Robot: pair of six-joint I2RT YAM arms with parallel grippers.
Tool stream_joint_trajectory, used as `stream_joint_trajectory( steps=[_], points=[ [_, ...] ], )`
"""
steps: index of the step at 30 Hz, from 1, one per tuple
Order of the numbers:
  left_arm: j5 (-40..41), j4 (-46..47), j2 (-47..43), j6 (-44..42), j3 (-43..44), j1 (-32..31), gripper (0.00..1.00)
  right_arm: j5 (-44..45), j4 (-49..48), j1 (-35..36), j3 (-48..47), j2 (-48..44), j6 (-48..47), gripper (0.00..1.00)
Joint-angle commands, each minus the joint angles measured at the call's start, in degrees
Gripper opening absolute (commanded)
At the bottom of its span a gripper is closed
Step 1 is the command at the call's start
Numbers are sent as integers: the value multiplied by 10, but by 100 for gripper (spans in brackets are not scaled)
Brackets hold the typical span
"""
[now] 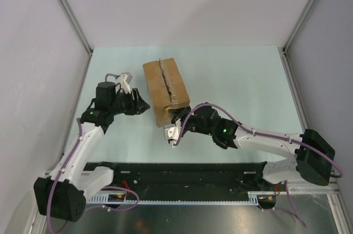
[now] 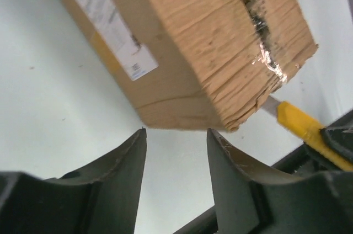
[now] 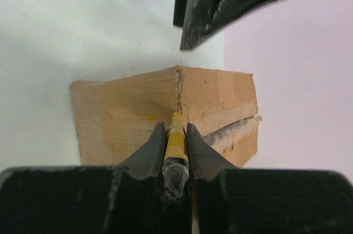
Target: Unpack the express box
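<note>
Express box (image 1: 166, 90) mid-table, top seam slit ragged, flaps still down — right gripper (image 3: 176, 130) clamps the yellow utility knife (image 3: 175, 141) at its near end, left gripper (image 2: 176, 134) gapes empty alongside — nothing unpacked yet.

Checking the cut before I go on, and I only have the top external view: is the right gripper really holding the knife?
Observer: Yes. The right gripper is shut on the yellow knife.
Operator: Where is its tip?
Observer: At an edge of the express box, at its near end.
Operator: Is the left gripper gripping the box?
Observer: No, it is open and empty, just short of the box.
</note>
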State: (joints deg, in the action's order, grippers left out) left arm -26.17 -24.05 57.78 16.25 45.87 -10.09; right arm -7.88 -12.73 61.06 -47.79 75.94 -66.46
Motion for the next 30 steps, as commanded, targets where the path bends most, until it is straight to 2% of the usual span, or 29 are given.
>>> stream_joint_trajectory(
  steps=[1,5,9,15,22,24,30],
  points=[
    [99,-35,-71,-11,28,6,57,65,-39,3,5,13,36,0],
    [154,-34,-106,18,25,8,62,59,-107,15,-5,60,55,0],
    [141,-34,-109,70,2,8,64,42,-133,21,-41,111,77,0],
    [207,-26,-115,119,-12,10,67,16,-192,23,-101,191,102,0],
    [261,3,-73,221,-5,20,70,44,-286,23,-154,279,105,0],
    [291,10,-58,256,-6,26,72,46,-299,21,-167,300,103,0],
    [290,54,8,333,-3,50,74,24,-305,4,-210,345,102,0]
  ],
)
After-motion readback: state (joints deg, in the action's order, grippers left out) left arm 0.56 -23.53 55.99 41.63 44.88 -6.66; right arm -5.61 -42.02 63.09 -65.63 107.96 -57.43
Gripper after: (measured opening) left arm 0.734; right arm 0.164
